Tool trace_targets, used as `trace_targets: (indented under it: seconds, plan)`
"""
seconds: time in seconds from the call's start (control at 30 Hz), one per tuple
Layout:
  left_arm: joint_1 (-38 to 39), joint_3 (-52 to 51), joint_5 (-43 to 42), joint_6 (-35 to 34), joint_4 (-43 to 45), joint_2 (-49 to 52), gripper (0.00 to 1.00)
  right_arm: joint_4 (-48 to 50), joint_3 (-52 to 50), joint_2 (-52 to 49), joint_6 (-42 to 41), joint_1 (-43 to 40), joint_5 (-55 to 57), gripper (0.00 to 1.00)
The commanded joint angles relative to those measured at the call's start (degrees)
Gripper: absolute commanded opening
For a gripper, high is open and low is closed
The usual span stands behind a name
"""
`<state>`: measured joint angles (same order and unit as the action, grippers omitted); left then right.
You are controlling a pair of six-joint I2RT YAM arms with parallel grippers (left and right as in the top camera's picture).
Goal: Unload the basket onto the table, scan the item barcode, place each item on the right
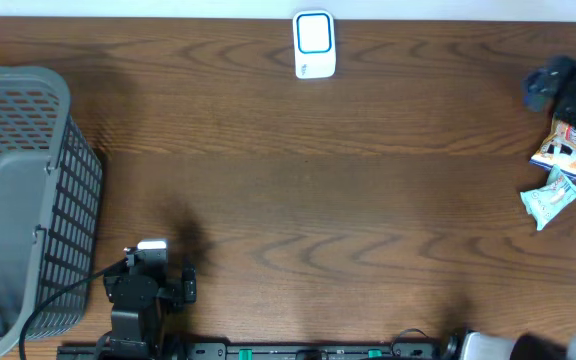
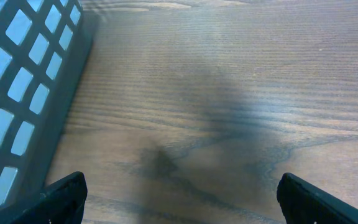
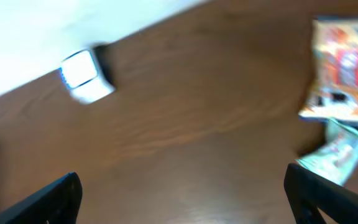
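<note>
Orange snack packet (image 3: 344, 68) beyond right gripper (image 3: 182, 177), outside its parted fingers (image 3: 328, 199)

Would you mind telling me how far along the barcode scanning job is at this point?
Done: nothing that shows; the basket looks empty where visible. In hand: neither gripper holds anything; the right gripper is open near the snack packets, the left gripper open beside the basket. Left: picking up a packet and presenting it to the scanner.

Dark wood-grain table (image 1: 298, 180), white wall (image 1: 168, 8) along its far edge, soft diffuse shadows
</note>
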<state>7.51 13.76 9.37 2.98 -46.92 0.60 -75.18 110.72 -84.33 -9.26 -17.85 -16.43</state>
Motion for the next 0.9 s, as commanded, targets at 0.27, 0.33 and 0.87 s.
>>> trace_targets:
  seconds: [0.27,0.33,0.87]
  plan:
    - [-0.2,-0.4,0.3,0.3,-0.7,-0.3,0.98,-5.2,0.4,15.3,5.2,2.9,-5.6,0.99]
    - [-0.2,-0.4,0.3,0.3,-0.7,-0.3,0.98,-5.6,0.4,16.9,5.2,2.9,-5.6,0.99]
    - [-0.2,-0.4,0.3,0.3,-0.6,-0.3,0.98,-4.9,-1.6,23.7,5.0,3.0,-2.4,0.99]
